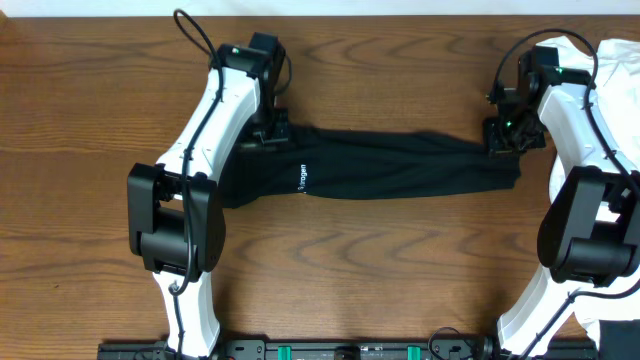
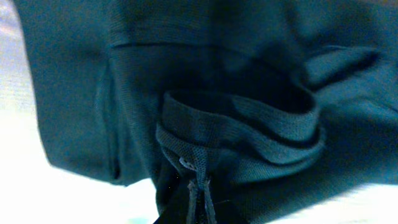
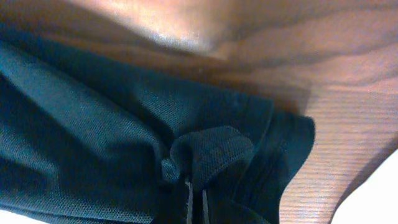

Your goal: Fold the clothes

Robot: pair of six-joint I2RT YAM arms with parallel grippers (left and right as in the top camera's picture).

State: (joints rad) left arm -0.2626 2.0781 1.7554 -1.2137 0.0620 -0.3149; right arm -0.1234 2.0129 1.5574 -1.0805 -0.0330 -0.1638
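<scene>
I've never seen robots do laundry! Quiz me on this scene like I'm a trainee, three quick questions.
1. True or false: the left hand and the right hand are each shut on the black shirt.
2. The shirt's white logo print lies nearer: A) the left hand, B) the right hand, C) neither, it is dead centre.
3. Fill in: the white cloth lies on the ___ hand's side of the table.
Key: 1 true; 2 A; 3 right.
</scene>
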